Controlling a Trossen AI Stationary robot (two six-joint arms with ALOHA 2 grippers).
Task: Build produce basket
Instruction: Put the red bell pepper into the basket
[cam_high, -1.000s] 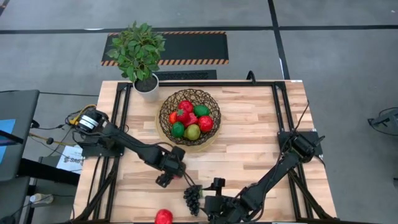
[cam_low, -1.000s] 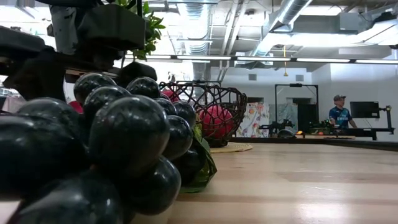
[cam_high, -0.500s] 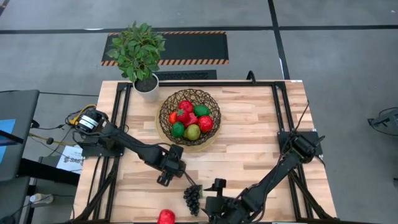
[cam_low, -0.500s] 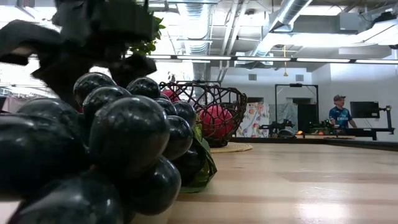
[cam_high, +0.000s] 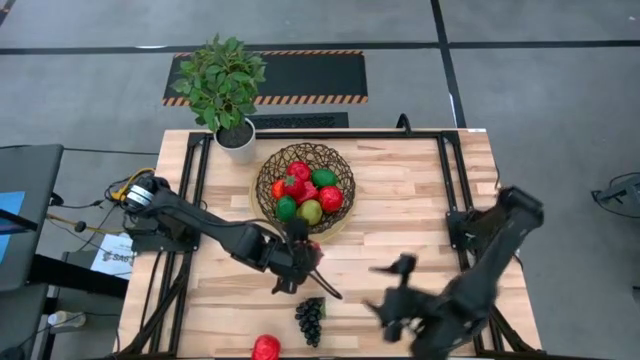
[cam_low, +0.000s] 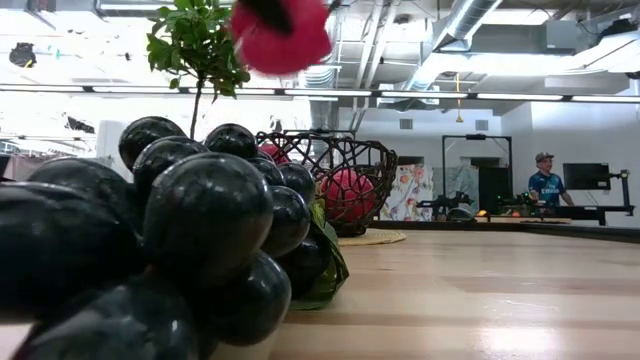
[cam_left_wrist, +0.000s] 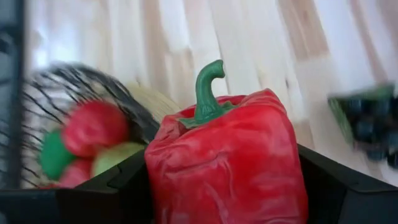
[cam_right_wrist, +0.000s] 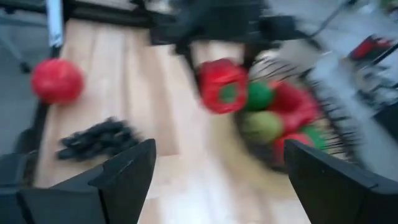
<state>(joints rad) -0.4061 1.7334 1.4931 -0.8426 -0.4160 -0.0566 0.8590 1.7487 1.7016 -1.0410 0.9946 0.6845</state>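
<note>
The basket (cam_high: 305, 190), dark woven wire on a tan base, stands at the table's far middle with red and green produce in it. My left gripper (cam_high: 303, 256) hovers just near of it, shut on a red pepper (cam_left_wrist: 227, 158) with a green stem (cam_left_wrist: 208, 93). The pepper also shows high up in the low view (cam_low: 283, 35). A dark grape bunch (cam_high: 310, 318) and a red round fruit (cam_high: 265, 348) lie on the table by its near edge. My right gripper (cam_high: 395, 292) hangs open to the right of the grapes, holding nothing. My left gripper pinches the red pepper's body by two opposite sides (cam_left_wrist: 155, 180) between its two fingers (cam_left_wrist: 115, 186). The fingers come slanting down from the table's left. The pepper is lifted clear of the table, with its stem pointing away from the wrist.
A white pot with a green plant (cam_high: 232, 90) stands at the far left corner, beyond the basket. Black frame rails (cam_high: 195, 190) run along the table's left, right and far sides. Bare wood (cam_high: 420, 200) lies right of the basket.
My left gripper has risen from the table and gone a little toward the basket, tipping as it went, with the red pepper now lifted clear. My right gripper has risen from beside the grapes and swung toward the table's right. The grapes and the red fruit have stayed put.
</note>
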